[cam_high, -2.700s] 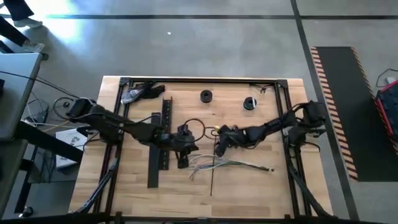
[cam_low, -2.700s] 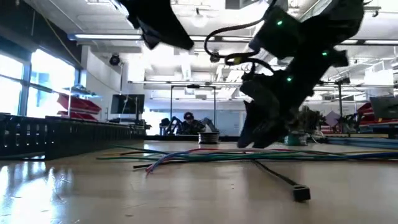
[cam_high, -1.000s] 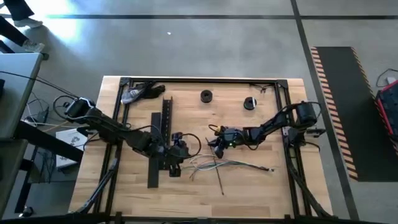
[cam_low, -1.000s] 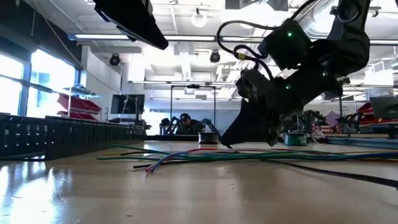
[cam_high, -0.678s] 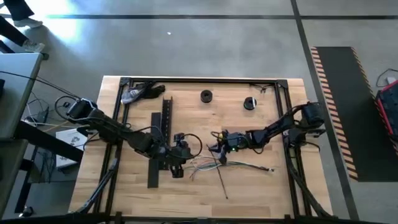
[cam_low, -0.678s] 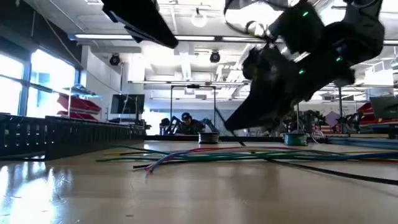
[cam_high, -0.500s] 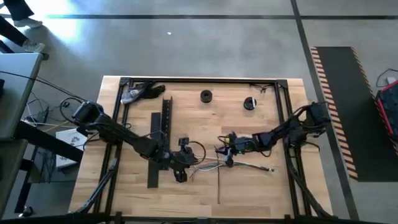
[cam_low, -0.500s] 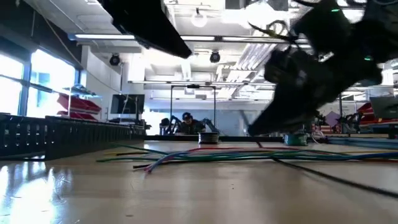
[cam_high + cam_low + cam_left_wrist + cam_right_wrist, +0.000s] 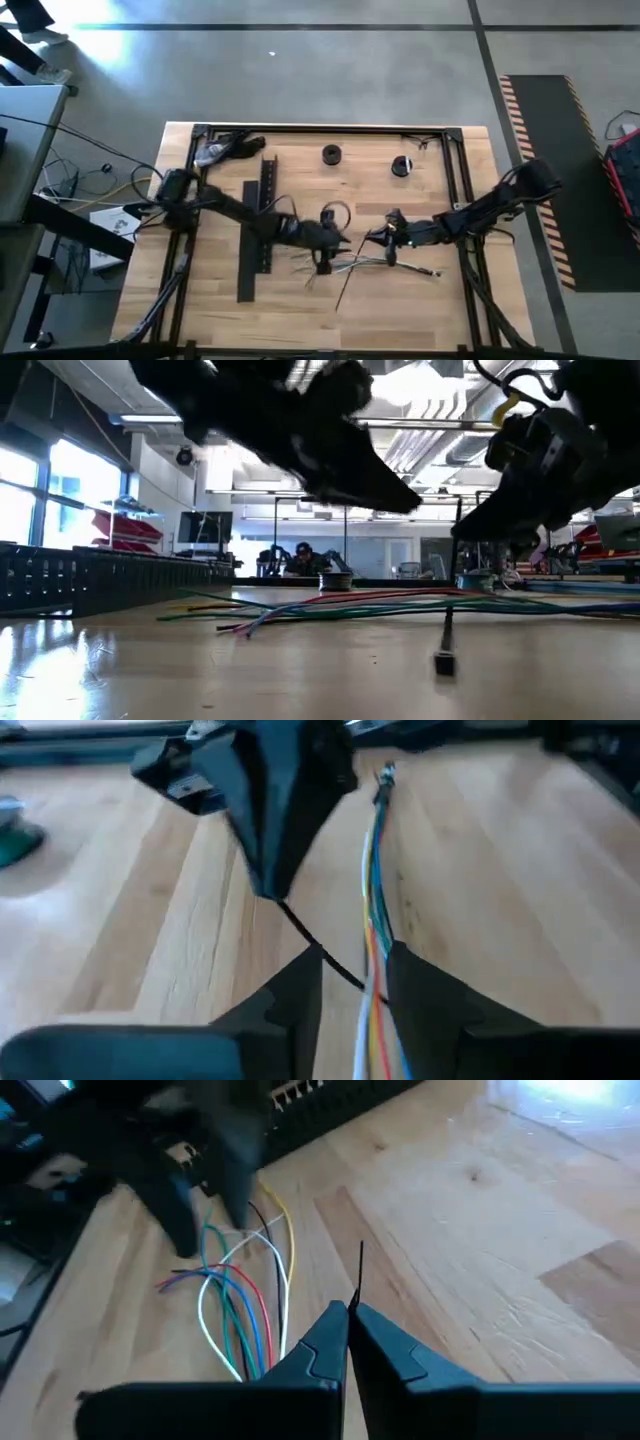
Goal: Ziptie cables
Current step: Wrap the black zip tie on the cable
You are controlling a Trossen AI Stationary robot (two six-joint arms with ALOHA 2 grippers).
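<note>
1. While the left arm stretches from its base at the tabletop's (image 9: 420, 300) left edge across the black channel bar (image 9: 258, 240) toward the middle, its left pincer (image 9: 352, 965) hangs low over the cables (image 9: 365, 264), fingers (image 9: 300, 995) spread.
2. Seen from the left wrist, the cables (image 9: 375, 910) run lengthwise through the gap between those two fingers, and neither finger visibly touches them.
3. From the right edge the right arm reaches inward, bent at the elbow, with the right pincer (image 9: 348, 1312) just beside the left one, over the same bundle.
4. Its fingers are pressed together on a thin dark zip tie (image 9: 360, 1270), which sticks out from between the tips.
5. From above, the zip tie (image 9: 355, 285) slants from the right pincer toward the tabletop's near edge, crossing the cables.
6. At table height, the zip tie's (image 9: 445, 650) square head rests on the wood in front of the cables (image 9: 350, 608), which lie flat in a loose multicoloured bundle.
7. Both arms are cut off by the top of the low view and show there only as dark, blurred masses.
8. The right wrist view shows the other pincer only as a smeared shape, so whether the left fingers touch the zip tie cannot be told.
9. Two small dark spools (image 9: 331, 153) sit well apart from the work, near the far edge.
</note>
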